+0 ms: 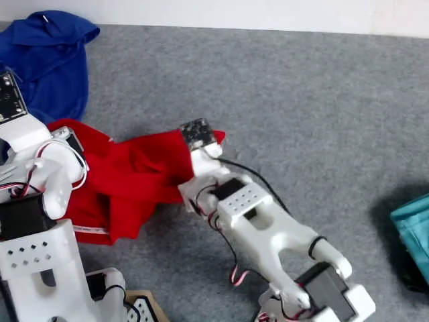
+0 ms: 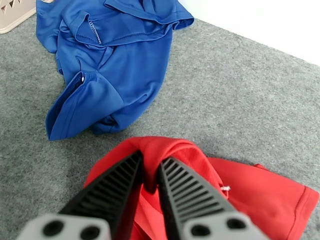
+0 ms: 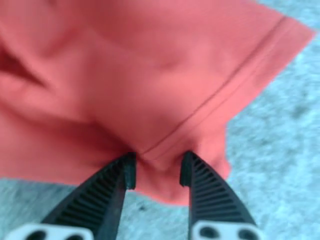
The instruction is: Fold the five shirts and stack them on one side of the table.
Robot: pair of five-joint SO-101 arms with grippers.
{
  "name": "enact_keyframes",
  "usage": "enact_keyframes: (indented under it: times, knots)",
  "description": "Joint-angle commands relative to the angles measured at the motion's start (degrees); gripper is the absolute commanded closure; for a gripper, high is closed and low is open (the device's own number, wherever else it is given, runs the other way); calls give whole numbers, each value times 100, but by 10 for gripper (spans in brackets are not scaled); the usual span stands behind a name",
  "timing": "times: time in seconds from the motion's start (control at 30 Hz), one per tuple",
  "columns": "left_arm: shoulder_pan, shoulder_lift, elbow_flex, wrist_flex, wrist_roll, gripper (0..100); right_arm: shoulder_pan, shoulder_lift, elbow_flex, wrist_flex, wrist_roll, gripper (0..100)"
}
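The left tool [image 2: 151, 165] is pressed nearly together, pinching a fold of the red shirt [image 2: 260, 195], which lies crumpled on the gray carpet [image 2: 240, 90] near the blue shirt [image 2: 110, 65]. The right tool [image 3: 157, 167] stands spread astride its sleeve hem. Closing on so little cloth, it could lose the hem and skew the fold. The right arm bends low over the shirt, the left is raised.
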Motion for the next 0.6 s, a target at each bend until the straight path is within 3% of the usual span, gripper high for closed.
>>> enact_keyframes:
  times: [0.0, 0.13, 0.3, 0.57]
  knots:
    - [-48, -75, -4, -88, 35, 989, 286, 136, -549, -127, 70, 847]
    - [-48, -84, 154, -97, 35, 989, 576, 585, -866, -365, 79, 864]
    - [-48, -84, 224, -88, 35, 989, 901, 1191, -1376, -479, 527, 996]
    - [-48, -84, 268, -79, 44, 989, 1323, 725, -1516, -470, 510, 991]
